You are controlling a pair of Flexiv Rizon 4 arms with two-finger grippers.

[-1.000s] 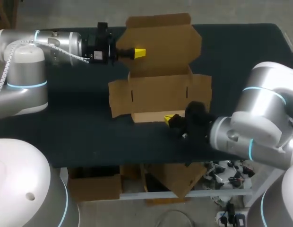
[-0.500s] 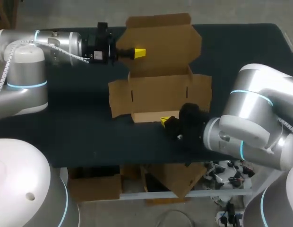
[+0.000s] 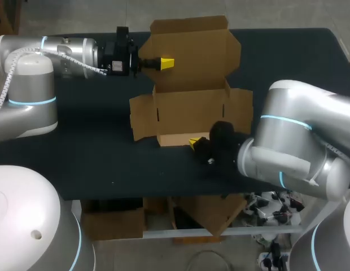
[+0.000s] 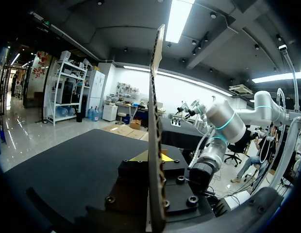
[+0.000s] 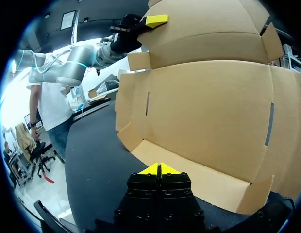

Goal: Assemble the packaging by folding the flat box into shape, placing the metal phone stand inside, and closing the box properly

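Currently the left gripper (image 3: 163, 62) is clamping the lid (image 3: 197, 45) of the cardboard box (image 3: 192, 107) lying on the counter (image 3: 79, 152). Meanwhile the right gripper (image 3: 195, 142), fingers pressed together and empty, is sitting just at the front flap (image 3: 175, 138).

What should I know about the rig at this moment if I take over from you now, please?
Cardboard box: partly folded in the middle of the table, back wall and lid raised.
Left pincer: shut on the left edge of the lid panel.
Right pincer: shut with nothing between its tips, which sit at the front flap.
Metal phone stand: not in view.
Done: no step finished that shows.
To do: finish folding the walls up, put the stand in, close the lid.
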